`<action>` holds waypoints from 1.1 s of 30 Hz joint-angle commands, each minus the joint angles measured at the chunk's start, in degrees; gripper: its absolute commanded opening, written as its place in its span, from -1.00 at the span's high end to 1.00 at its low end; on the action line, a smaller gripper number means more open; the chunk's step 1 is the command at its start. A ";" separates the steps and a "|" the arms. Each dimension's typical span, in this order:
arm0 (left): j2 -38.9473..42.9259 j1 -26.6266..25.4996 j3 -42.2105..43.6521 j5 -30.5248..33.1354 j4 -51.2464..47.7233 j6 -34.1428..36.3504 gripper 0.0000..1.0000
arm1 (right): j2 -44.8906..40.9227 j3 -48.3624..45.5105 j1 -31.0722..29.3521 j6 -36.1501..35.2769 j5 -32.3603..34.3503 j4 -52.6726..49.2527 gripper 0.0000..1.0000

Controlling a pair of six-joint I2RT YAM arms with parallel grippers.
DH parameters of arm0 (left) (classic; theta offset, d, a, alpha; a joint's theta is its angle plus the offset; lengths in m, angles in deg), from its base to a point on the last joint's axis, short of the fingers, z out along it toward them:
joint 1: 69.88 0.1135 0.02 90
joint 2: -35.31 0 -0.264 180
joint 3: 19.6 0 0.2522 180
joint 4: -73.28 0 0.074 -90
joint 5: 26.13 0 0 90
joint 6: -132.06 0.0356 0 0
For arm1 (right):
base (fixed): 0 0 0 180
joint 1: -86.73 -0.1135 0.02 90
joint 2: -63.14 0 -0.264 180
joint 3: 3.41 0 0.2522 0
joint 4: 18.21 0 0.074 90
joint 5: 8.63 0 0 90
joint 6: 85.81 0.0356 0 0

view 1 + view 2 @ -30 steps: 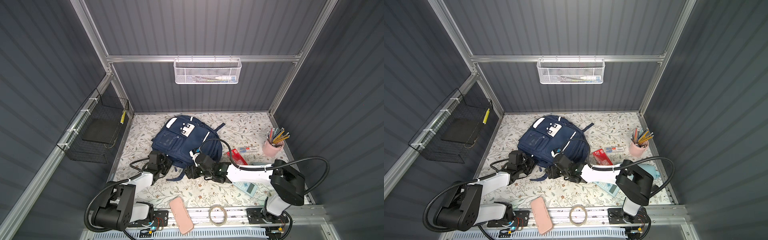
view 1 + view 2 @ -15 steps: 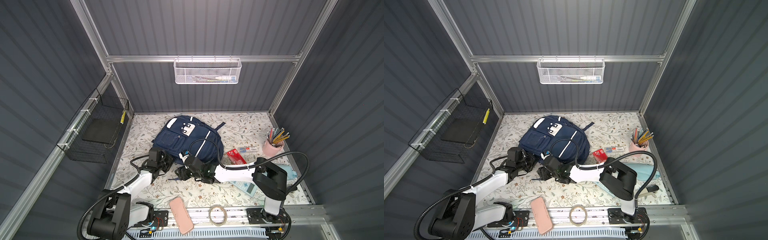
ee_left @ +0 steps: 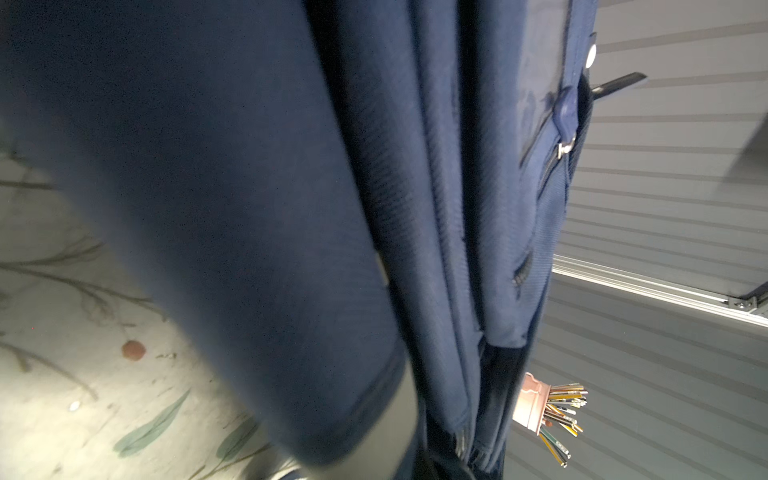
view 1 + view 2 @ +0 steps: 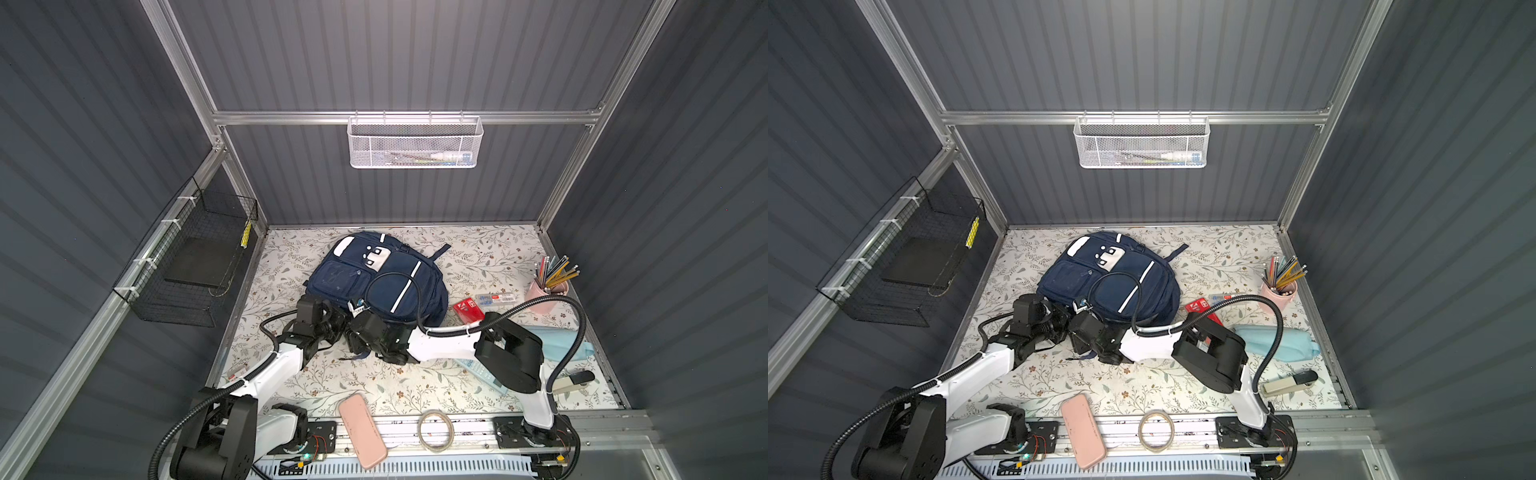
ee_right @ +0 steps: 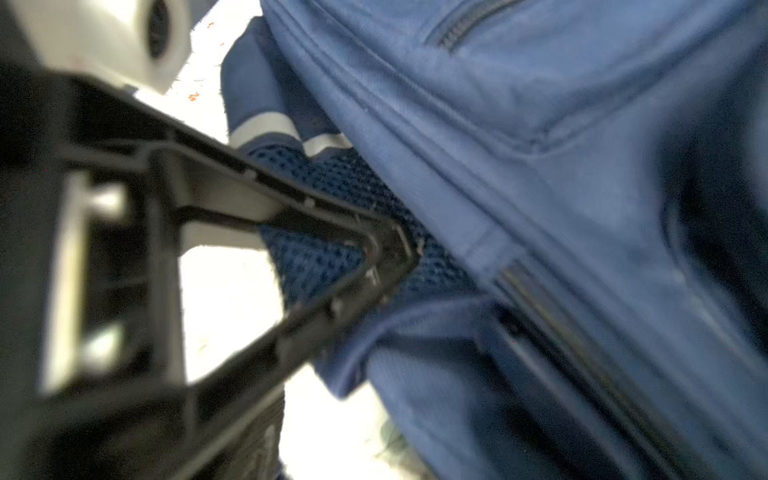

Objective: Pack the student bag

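Left gripper [image 4: 337,321]: one, jaws pressed together at the near edge of the student bag [image 4: 382,278]; you cannot tell whether cloth is caught between them. Right gripper [image 4: 356,316]: one, just beside the left; the wrist view shows a single finger [image 5: 374,249] lying against the bag's mesh strap, the other finger hidden, so you cannot tell whether it is spread or pinching. Student bag: one, lying front-up on the counter [image 4: 478,257], left of centre, zips seemingly closed. Step in hand, as it appears: getting a hold on the bag's near edge to lift or open it. Do it well by taking strap or seam rather than loose cloth. Keep the two grippers from knocking together, and mind the right arm's cable looped over the bag. Loose on the counter: one pink cup of pencils [image 4: 546,291], one red box [image 4: 468,309], one clear box [image 4: 496,298], one pale blue pouch [image 4: 557,336], one stapler [image 4: 575,380]. On the front rail: one pink case [image 4: 363,432], one tape roll [image 4: 435,430]. Walls: one white basket [image 4: 415,143], one black basket [image 4: 195,262].
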 commanded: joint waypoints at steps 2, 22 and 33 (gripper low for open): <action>2.79 -1.24 -0.50 -6.11 -1.55 0.60 1.00 | 0.19 1.63 3.14 -1.71 8.24 0.47 0.15; 2.17 7.06 -0.39 -7.26 -5.12 6.17 1.00 | -16.51 -14.20 4.25 2.10 -7.32 -8.16 1.00; 6.45 6.24 -2.12 -7.88 -8.77 5.84 1.00 | -12.93 -11.70 4.05 1.18 -10.86 -7.33 1.00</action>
